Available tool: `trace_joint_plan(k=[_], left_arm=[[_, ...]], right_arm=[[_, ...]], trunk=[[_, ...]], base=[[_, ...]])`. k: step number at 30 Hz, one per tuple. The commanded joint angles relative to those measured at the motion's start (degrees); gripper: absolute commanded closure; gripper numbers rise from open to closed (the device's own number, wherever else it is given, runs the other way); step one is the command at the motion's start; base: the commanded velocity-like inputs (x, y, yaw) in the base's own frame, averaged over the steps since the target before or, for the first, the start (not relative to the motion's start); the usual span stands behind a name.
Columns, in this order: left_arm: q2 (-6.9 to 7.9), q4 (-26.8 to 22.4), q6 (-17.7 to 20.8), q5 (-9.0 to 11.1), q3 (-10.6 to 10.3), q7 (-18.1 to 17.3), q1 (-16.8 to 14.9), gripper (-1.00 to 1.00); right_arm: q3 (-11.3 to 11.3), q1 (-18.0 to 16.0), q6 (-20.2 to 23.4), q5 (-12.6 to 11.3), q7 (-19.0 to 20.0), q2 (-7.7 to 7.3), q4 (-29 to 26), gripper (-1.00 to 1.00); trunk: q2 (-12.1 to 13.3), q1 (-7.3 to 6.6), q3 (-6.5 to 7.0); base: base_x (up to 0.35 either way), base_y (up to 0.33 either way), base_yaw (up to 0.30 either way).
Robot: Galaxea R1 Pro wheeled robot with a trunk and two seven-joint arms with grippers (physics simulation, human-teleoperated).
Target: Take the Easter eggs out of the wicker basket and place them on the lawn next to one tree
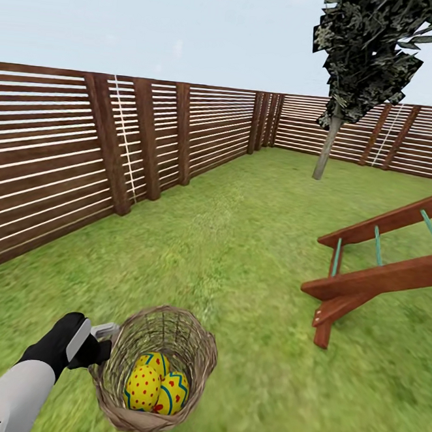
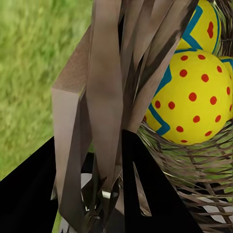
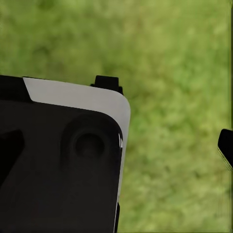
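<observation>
I see the three Easter eggs (image 1: 154, 385) bunched together in the bottom of the wicker basket (image 1: 195, 345), which sits low in my head view over the lawn (image 1: 240, 244); whether it rests on the grass or hangs just above it I cannot tell. In my left wrist view two eggs (image 2: 194, 99) lie close against the woven wall, and the basket's rim strips (image 2: 104, 97) run down between the dark fingers (image 2: 145, 194). My left gripper (image 1: 102, 338) is clamped on the basket's rim at its left side, jaws narrow around the wicker. My right gripper (image 3: 165, 116) hangs over bare grass, and I cannot tell how wide it stands. Farther off, the tree (image 1: 327, 147) rises near the fence (image 1: 63, 163), with the playset (image 1: 375, 263) to my right.
</observation>
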Motion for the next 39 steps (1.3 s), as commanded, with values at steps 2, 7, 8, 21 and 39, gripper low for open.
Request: trace_joint_plan(k=[2, 7, 8, 21, 39], left_arm=[[-0.01, -0.08, 0.21, 1.20, 0.17, 0.27, -0.03, 1.00], [-0.01, -0.08, 0.22, 1.20, 0.19, 0.27, -0.03, 1.00], [-0.01, -0.08, 0.22, 1.20, 0.19, 0.27, -0.03, 1.00], [0.07, -0.08, 0.22, 1.20, 0.19, 0.27, -0.03, 1.00], [0.08, -0.08, 0.22, 1.20, 0.19, 0.27, -0.03, 1.00]], right_arm=[[-0.13, -0.10, -0.41, 0.52, 0.06, -0.02, 0.25, -1.00], [-0.13, -0.10, -0.41, 0.51, 0.06, -0.02, 0.25, -1.00], [-0.13, -0.10, -0.41, 0.49, 0.06, -0.02, 0.25, -1.00], [-0.13, -0.10, -0.41, 0.52, 0.06, -0.02, 0.25, -1.00], [-0.13, -0.10, -0.41, 0.51, 0.06, -0.02, 0.25, -1.00]], trunk=[[-0.03, 0.03, -0.05], [-0.03, 0.03, -0.05], [-0.03, 0.03, -0.05], [-0.03, 0.03, -0.05], [-0.03, 0.03, -0.05]], base=[[0.323, 0.000, 0.000], [0.323, 0.000, 0.000], [0.323, 0.000, 0.000], [0.323, 0.000, 0.000], [0.323, 0.000, 0.000]])
